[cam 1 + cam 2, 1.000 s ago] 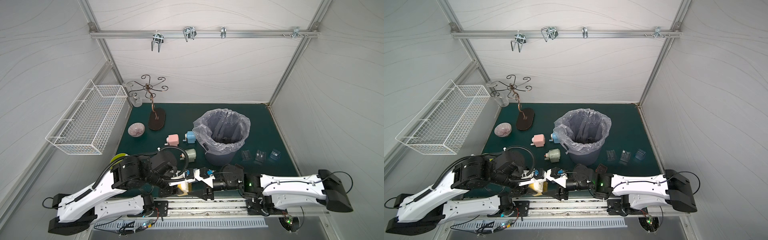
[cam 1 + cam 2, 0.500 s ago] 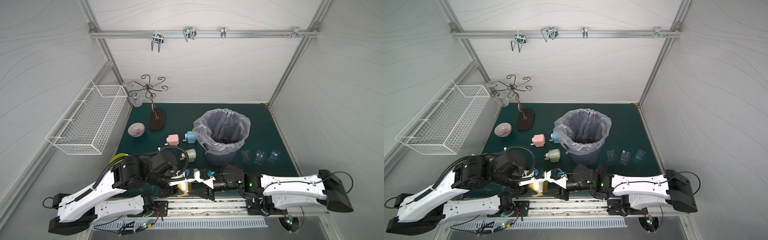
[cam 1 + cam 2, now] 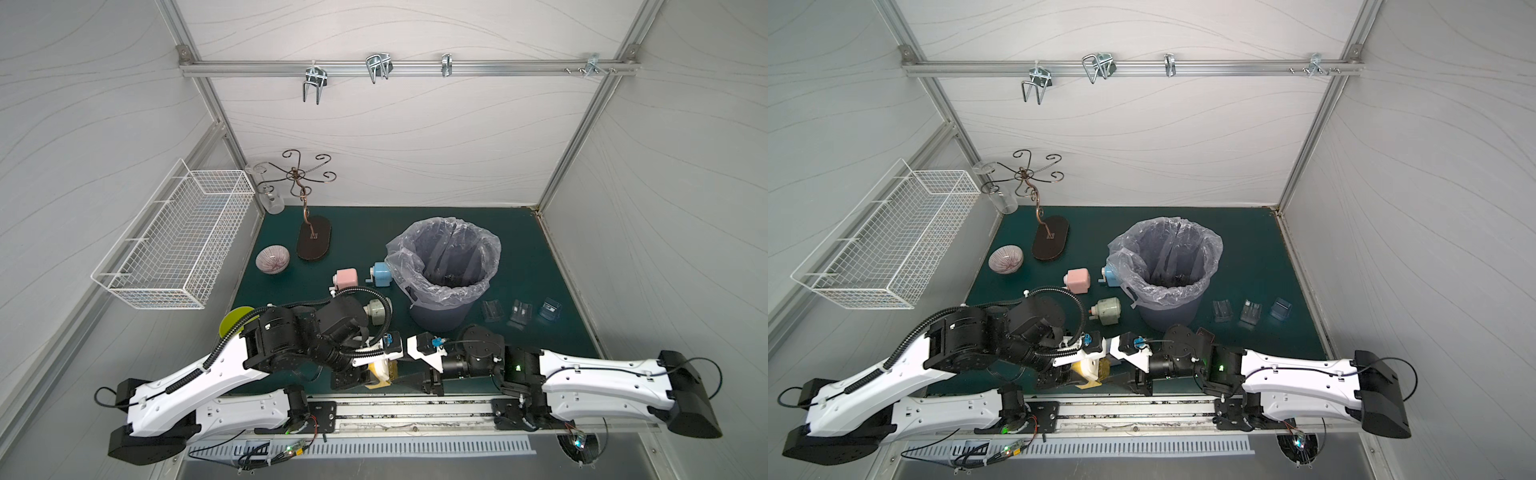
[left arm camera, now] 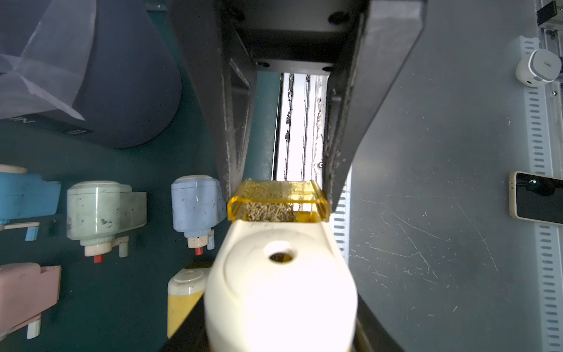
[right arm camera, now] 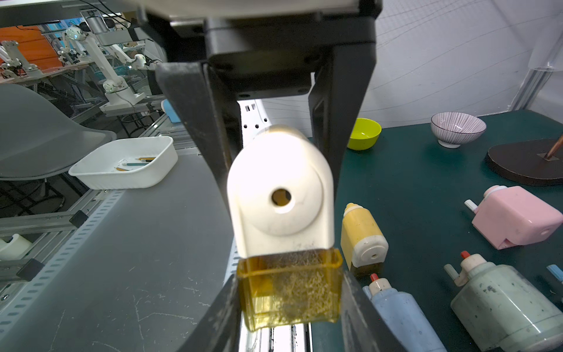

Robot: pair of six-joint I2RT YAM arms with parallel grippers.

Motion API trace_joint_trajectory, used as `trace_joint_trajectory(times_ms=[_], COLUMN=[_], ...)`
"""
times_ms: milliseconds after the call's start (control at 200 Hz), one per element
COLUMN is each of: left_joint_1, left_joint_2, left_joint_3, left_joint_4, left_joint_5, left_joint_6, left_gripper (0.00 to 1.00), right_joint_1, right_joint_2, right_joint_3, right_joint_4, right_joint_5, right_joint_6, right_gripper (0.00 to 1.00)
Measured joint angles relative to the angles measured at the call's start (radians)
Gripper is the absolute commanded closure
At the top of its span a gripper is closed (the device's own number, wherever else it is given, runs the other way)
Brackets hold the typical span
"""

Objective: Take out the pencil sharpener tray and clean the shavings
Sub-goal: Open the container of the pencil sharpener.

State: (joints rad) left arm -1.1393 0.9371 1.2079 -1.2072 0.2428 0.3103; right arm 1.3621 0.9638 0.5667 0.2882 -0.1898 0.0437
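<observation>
At the front edge of the counter (image 3: 532, 257) the two arms meet nose to nose above the rail. The left gripper (image 5: 281, 186) has its fingers (image 5: 207, 128) clamped on the sides of a cream pencil sharpener (image 5: 274, 158). The right gripper (image 4: 280, 196) faces it, its fingers (image 4: 231, 128) pinched narrow on the sides of the yellow tray (image 5: 259, 292). The tray juts from the sharpener's end and touches the body. The shavings (image 5: 298, 289), pale tan crumbs, lie heaped inside the tray.

Just beyond, a yellow sharpener (image 5: 362, 237) and a grey-blue sharpener (image 5: 399, 317) lie on the counter. Further in sit a pale green sharpener (image 3: 376, 313), a pink sharpener (image 3: 347, 278) and a blue sharpener (image 3: 380, 274), the last just beside the bag-lined bin (image 3: 440, 320). Three small clear trays (image 3: 520, 311) lie on the right arm's side of the bin. On the left arm's side a green bowl (image 3: 232, 322) peeks out beside the arm. Further back stand a striped bowl (image 3: 272, 258) and a dark oval-based stand (image 3: 313, 239).
</observation>
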Motion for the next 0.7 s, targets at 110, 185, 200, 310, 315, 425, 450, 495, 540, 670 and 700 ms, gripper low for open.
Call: trace_joint_trajectory(times_ms=[110, 185, 200, 310, 315, 425, 450, 495, 540, 670, 700], left_joint_1=[-0.003, -0.005, -0.005, -0.005, -0.005, -0.007, -0.008, -0.008, -0.008, -0.011, -0.014], left_joint_2=[0.0, 0.0, 0.0, 0.0, 0.0, -0.002, -0.003, -0.008, -0.014, -0.034, -0.039], left_joint_3=[0.0, 0.0, 0.0, 0.0, 0.0, 0.0, 0.0, 0.0, 0.0, 0.0, 0.0], left_joint_4=[0.01, 0.012, 0.012, -0.001, -0.001, -0.006, -0.007, -0.008, -0.008, -0.029, -0.037], left_joint_5=[0.0, -0.002, -0.003, -0.011, -0.012, -0.017, -0.018, -0.02, -0.023, -0.026, -0.025], left_joint_6=[0.0, 0.0, 0.0, 0.005, 0.005, 0.008, 0.008, 0.008, 0.008, 0.009, 0.009], left_gripper=[1.0, 1.0, 1.0, 1.0, 1.0, 1.0, 1.0, 1.0, 1.0, 1.0, 1.0], right_joint_1=[-0.008, -0.014, -0.015, -0.023, -0.023, -0.027, -0.028, -0.029, -0.029, -0.038, -0.044], right_joint_2=[-0.024, -0.041, -0.044, -0.073, -0.075, -0.101, -0.107, -0.118, -0.13, -0.161, -0.167], right_joint_3=[-0.005, -0.007, -0.008, -0.011, -0.012, -0.013, -0.014, -0.017, -0.018, -0.02, -0.021], right_joint_4=[-0.015, -0.029, -0.032, -0.059, -0.061, -0.088, -0.091, -0.096, -0.099, -0.116, -0.119], right_joint_5=[-0.007, -0.01, -0.01, -0.013, -0.013, -0.012, -0.012, -0.01, -0.008, 0.025, 0.039], right_joint_6=[-0.002, -0.005, -0.005, -0.006, -0.006, -0.007, -0.006, -0.006, -0.006, 0.001, 0.003], right_gripper=[1.0, 1.0, 1.0, 1.0, 1.0, 1.0, 1.0, 1.0, 1.0, 1.0, 1.0])
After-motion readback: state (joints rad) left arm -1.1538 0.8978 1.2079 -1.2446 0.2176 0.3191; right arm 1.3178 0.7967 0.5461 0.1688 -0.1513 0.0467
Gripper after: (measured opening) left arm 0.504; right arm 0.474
